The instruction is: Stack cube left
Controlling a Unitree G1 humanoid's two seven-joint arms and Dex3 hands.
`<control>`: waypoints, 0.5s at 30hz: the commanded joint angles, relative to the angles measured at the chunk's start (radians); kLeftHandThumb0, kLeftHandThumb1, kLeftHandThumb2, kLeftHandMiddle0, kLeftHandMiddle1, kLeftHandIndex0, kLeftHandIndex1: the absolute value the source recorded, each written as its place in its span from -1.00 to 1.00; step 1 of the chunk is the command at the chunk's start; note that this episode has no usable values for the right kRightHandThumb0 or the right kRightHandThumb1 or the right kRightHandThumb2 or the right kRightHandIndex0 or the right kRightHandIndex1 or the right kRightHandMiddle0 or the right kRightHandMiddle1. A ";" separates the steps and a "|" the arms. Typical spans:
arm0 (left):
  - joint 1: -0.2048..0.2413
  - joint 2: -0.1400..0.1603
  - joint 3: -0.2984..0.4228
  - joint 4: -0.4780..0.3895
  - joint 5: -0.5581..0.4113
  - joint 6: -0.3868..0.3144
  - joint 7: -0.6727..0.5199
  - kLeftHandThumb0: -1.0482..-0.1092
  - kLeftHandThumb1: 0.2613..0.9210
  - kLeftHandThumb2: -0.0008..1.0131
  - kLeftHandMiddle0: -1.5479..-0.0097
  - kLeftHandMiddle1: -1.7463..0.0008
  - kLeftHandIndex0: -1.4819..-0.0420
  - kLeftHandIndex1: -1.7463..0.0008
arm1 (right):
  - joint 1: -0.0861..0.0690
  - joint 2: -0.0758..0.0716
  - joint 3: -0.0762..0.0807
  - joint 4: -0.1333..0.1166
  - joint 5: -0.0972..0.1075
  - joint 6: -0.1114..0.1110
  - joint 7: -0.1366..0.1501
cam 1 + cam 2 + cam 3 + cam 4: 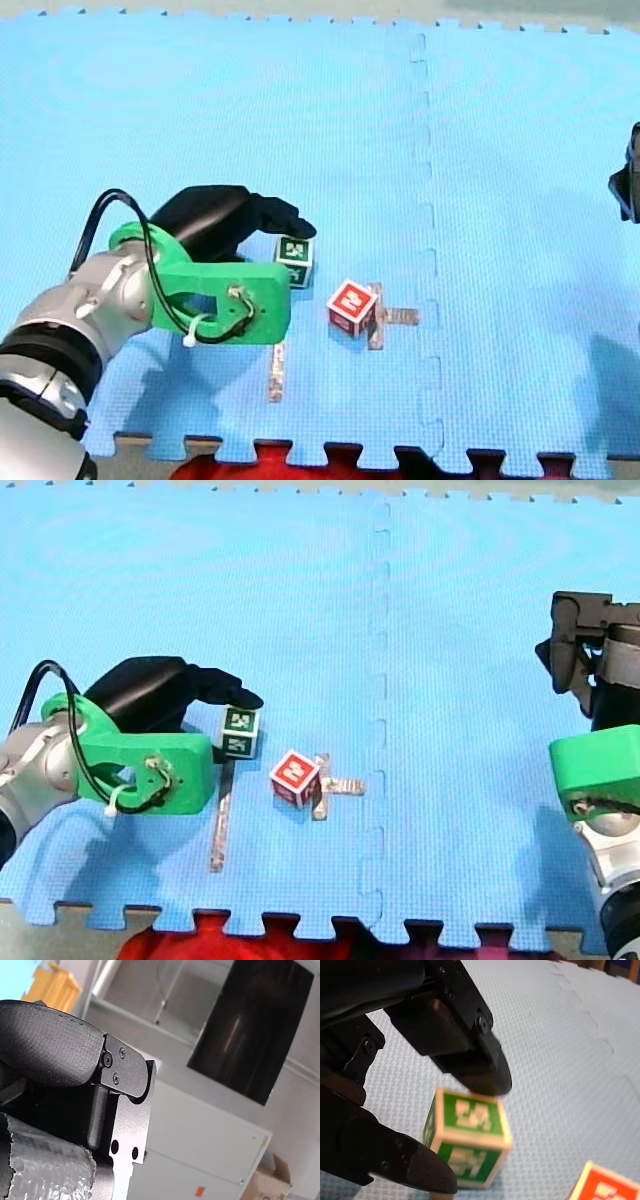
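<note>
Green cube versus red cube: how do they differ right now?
The green cube sits right at the left robot hand; the red cube stands free. The red cube sits by a tape cross; the green cube by a single strip. Both have white-edged printed faces.

green cube [296,260] maybe part-hidden by left robot hand [225,225], red cube [605,1187] cropped
</note>
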 commanded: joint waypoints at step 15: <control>0.011 0.026 0.014 0.021 -0.002 -0.044 -0.007 0.25 0.48 -0.98 -0.22 -1.00 -0.74 0.72 | -0.005 0.000 -0.002 0.001 -0.013 0.003 -0.014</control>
